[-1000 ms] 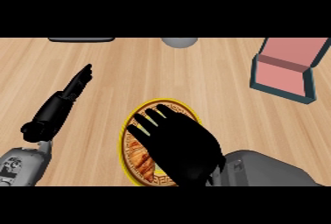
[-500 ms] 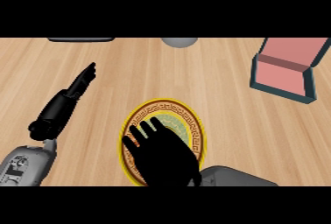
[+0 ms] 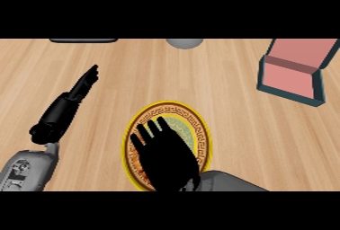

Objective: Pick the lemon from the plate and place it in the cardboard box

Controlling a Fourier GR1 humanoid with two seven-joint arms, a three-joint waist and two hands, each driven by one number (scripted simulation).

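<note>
A round plate with a yellow rim and patterned band lies on the wooden counter at the lower middle. My right hand hovers over it, fingers spread and straight, covering most of the plate's middle. No lemon shows; the hand hides that spot. The cardboard box, pinkish inside with dark teal walls, sits open at the upper right, well away from the hand. My left hand rests at the left, fingers straight and pointing up-right, holding nothing.
A dark flat object lies along the top edge at the left. A grey rounded object sits at the top middle. Bare wooden counter stretches between the plate and the box.
My right hand has drawn back toward the lower left over the plate, uncovering more of the plate's far rim. The left hand has barely moved.
</note>
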